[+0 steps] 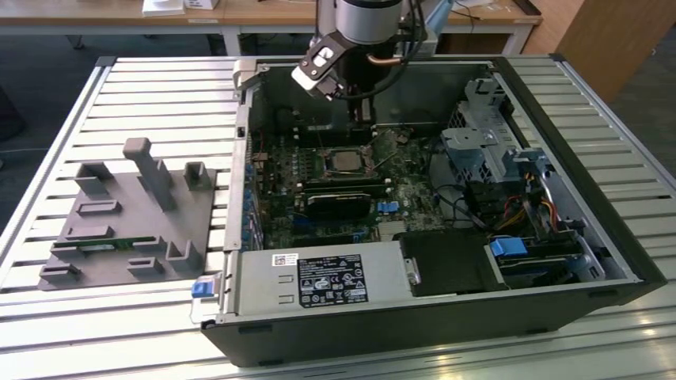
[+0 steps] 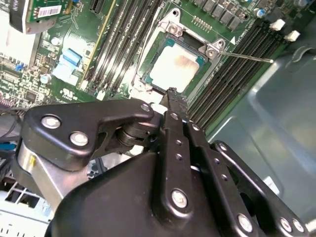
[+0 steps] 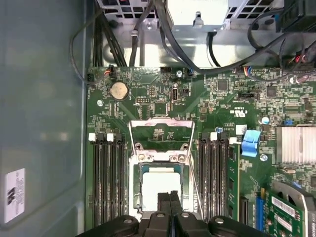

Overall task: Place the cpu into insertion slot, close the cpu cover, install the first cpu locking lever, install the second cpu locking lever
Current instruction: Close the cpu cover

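In the exterior view, an open computer case (image 1: pixel 423 324) lies on the slatted surface (image 1: pixel 158 95). A grey fixture (image 1: pixel 106 229) sits beside the case, on the exterior view's left. The arm (image 1: pixel 365 20) reaches down into the case. Its tool (image 1: pixel 365 120) hangs over the green board, close to the cpu (image 1: pixel 343 161), which lies flat near the middle of the board.

In the second wrist view, the tool (image 2: pixel 172 93) has its two black fingers pressed together, with nothing between them. The tip is just at the edge of the insertion slot (image 2: pixel 148 74); whether it touches the edge, I cannot tell. The cpu (image 2: pixel 177 66) sits inside the slot with its dull metal face up. A thin metal rod (image 2: pixel 247 57) runs from one corner of the slot out over the memory slots (image 2: pixel 123 44).

In the first wrist view, the tool (image 3: pixel 169 195) is also narrow, the fingers meeting over the near edge of the cpu (image 3: pixel 158 185). The cpu lies inside the insertion slot (image 3: pixel 139 197), between two groups of memory slots (image 3: pixel 108 182). The cpu cover (image 3: pixel 160 121) is open: it stands folded back from the slot, and the green board is visible through its window.
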`<state>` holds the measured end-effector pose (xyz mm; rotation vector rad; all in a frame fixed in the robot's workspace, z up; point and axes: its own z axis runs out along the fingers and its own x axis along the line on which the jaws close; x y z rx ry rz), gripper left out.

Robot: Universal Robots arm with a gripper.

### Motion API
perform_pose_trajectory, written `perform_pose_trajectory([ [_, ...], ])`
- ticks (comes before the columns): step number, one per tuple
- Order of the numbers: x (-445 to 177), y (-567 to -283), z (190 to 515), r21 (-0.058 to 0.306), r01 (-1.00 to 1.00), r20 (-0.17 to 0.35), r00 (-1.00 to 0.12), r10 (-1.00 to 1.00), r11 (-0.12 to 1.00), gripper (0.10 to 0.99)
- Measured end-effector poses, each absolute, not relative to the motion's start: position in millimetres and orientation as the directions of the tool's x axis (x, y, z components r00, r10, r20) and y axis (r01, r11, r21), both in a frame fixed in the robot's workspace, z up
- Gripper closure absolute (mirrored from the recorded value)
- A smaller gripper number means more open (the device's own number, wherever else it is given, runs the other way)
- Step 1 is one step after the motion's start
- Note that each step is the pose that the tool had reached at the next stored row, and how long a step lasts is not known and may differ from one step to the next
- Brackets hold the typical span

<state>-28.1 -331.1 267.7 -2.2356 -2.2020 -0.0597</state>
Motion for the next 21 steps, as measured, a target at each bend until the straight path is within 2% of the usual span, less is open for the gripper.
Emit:
perform_pose_trajectory([
  [13, -17.2, -331.1, 275.3, 0.024, 1.0, 0.029, 0.015, 0.999, -0.015, 0.969],
  [21, 11.7, -330.3, 273.5, 0.022, 1.0, 0.029, 0.015, 0.999, -0.015, 0.969],
])
